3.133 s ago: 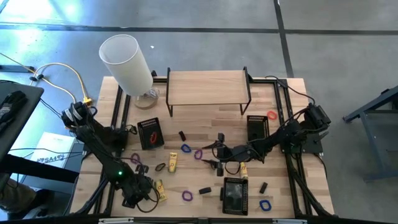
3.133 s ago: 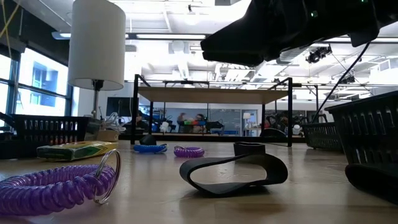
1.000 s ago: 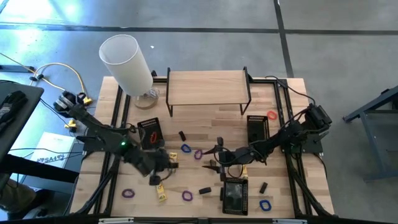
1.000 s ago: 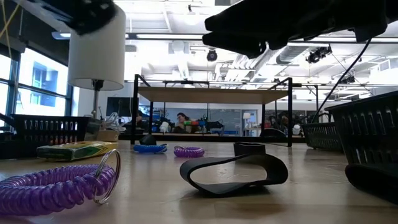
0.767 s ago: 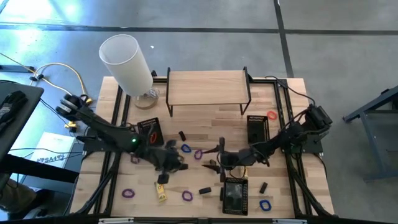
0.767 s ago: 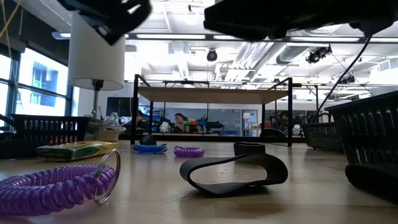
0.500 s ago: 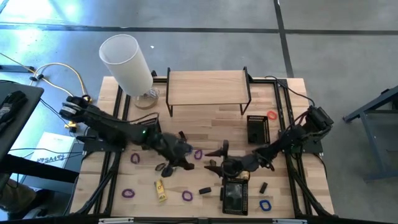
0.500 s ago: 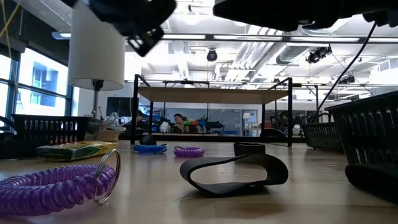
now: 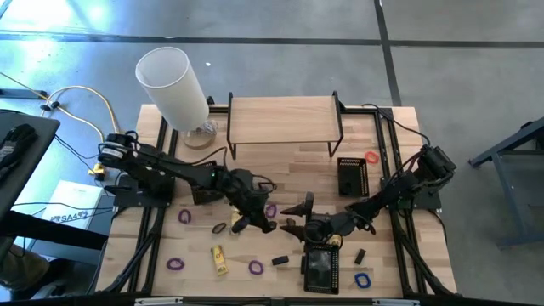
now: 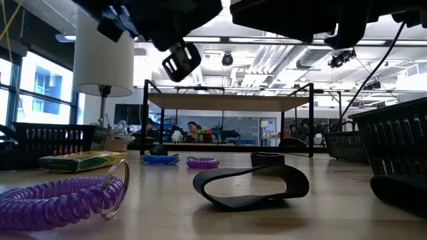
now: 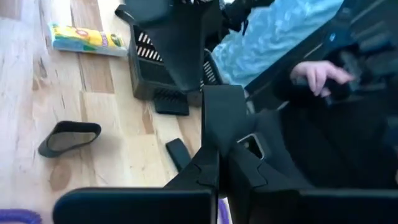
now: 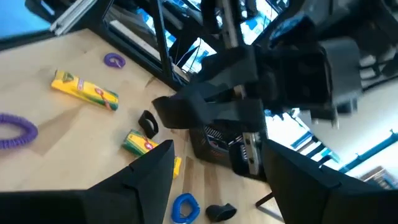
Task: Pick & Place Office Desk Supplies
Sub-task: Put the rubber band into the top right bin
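Note:
The office desk supplies lie scattered on the wooden table: purple loops (image 9: 185, 216) (image 9: 255, 267), a black band loop (image 10: 250, 183), yellow packs (image 9: 219, 258) (image 12: 84, 90), a blue loop (image 9: 362, 279) and small black blocks (image 9: 280, 260). My left gripper (image 9: 263, 225) is shut above the table's middle, with nothing visible between its fingers. My right gripper (image 9: 296, 214) stands open just to its right, facing it, also clear of the table. In the right wrist view the left gripper (image 12: 249, 146) shows straight ahead between my open right fingers.
Black mesh trays stand at the near middle (image 9: 321, 265), the right (image 9: 351, 174) and under the left arm (image 9: 204, 183). A wooden shelf (image 9: 285, 119) and a tall white cylinder (image 9: 174, 85) stand at the far side. A person's hand (image 11: 317, 74) shows beyond the table.
My left gripper has swung from the near left part of the table toward the middle and the right gripper, turning as it went, and is now shut. My right gripper has rolled about its own line and stays open. The supplies lie where they were.

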Robot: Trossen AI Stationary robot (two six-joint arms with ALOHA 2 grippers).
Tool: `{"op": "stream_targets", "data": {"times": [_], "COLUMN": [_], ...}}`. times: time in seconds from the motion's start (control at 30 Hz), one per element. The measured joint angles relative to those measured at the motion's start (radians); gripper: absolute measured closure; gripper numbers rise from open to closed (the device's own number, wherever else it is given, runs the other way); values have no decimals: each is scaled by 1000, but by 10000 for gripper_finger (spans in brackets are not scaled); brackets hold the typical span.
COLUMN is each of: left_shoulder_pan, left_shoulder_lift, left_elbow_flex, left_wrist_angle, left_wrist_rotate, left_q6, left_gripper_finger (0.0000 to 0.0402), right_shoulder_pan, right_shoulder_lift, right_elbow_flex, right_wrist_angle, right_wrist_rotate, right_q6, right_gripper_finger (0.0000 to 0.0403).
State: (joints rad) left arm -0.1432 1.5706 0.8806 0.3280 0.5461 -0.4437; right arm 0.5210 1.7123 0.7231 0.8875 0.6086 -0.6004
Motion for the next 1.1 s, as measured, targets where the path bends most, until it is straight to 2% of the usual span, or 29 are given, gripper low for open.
{"op": "stream_targets", "data": {"times": [0.17,0.27,0.53,0.73,0.9,1.1], "left_shoulder_pan": [5,8,36,56,61,62], "left_shoulder_lift": [32,37,49,49,49,49], "left_elbow_flex": [0,0,0,0,0,0], "left_wrist_angle": [107,105,99,99,99,92], "left_wrist_rotate": [12,11,42,32,32,32], "left_q6": [-77,-81,-97,-102,-102,-102], "left_gripper_finger": [401,401,401,401,401,401], "right_shoulder_pan": [-19,-35,-27,-35,-65,-76], "right_shoulder_lift": [0,0,0,0,0,0], "right_elbow_flex": [0,0,0,0,0,0], "right_wrist_angle": [0,2,3,-12,-40,-39], "right_wrist_rotate": [-1,0,-20,-83,-153,-169], "right_q6": [-100,-129,-130,-128,-54,-50], "right_gripper_finger": [172,172,174,194,211,225]}}
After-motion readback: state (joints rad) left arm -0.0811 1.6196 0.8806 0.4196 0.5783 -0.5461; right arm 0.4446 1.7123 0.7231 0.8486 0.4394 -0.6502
